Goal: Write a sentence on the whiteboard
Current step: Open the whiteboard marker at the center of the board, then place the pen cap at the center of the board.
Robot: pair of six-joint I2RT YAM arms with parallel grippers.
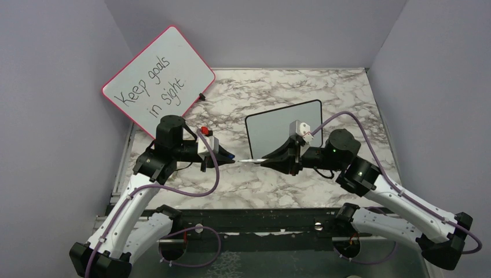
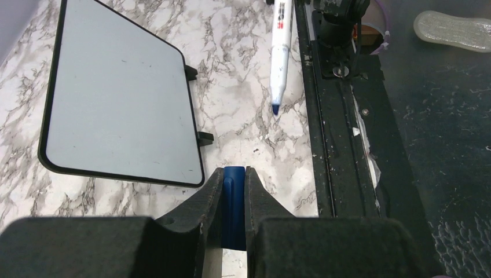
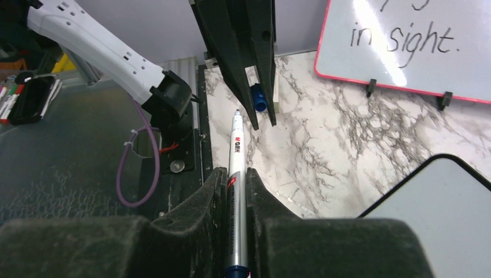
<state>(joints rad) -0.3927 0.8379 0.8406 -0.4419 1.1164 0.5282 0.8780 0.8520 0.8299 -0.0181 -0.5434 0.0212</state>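
Your left end effector (image 2: 233,174) is clamped shut on the blue cap (image 2: 233,202). Your right end effector (image 3: 236,174) is clamped round the barrel of the marker (image 3: 236,145). They sit nose to nose over the marble surface (image 1: 347,92), w/ a short gap between cap and nib. To me that fits the uncapping step: one arm on each half, so the pen parts along its own axis. The nib is bare and blue, aimed at the left arm and roughly level, not down at anything. The barrel runs between the right fingers w/ a good length sticking out front. My guess is that gives you reach for writing, but also leverage for the pen to swing if the grip is soft.

The whiteboard (image 1: 272,130) stands upright on the surface just behind the right end effector in the top view, right of centre and skewed a bit vs. the surface's edges. It has a thin black frame, rounded corners and two small black feet along one edge (left wrist view). The face is pale grey-white and blank: no blue strokes, so none of the sentence is down yet. There are a few faint specks; can't tell if they're dirt or old ink.

The red-framed board (image 1: 159,81) reading "Keep goals in sight" is propped at back left, well apart, and isn't your target.
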